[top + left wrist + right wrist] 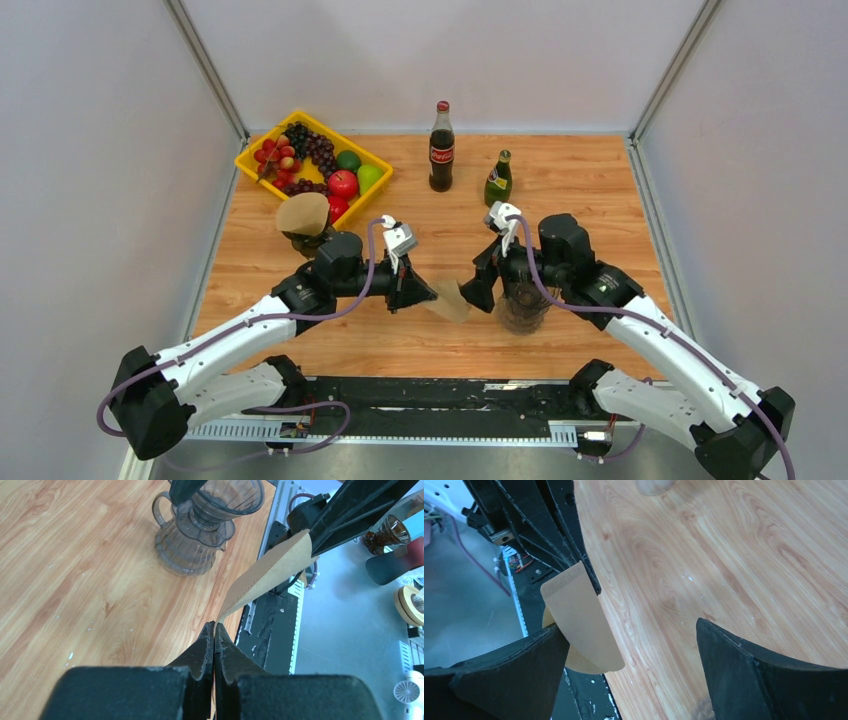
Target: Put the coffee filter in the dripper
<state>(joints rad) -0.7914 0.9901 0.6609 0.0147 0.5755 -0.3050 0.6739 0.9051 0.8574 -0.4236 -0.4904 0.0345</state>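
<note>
Occlusions: dripper (227, 500) and coffee filter (270, 575) only partly showing.
Top edge is cropping the dripper rim in the left wrist view; overhead, the right arm (610, 290) is covering most of it near the front edge of the counter (600, 190). The coffee filter tip is vanishing between the left gripper (215, 627) fingers, its other end sitting behind a right gripper (629, 625) finger. Label on the green bottle (498, 180) is reading too small.

The only legible marking is the white Coca-Cola script on the red label (441, 154) of the dark cola bottle (440, 140) standing at the back; the green bottle (499, 180) beside it carries a label too small to read.
</note>
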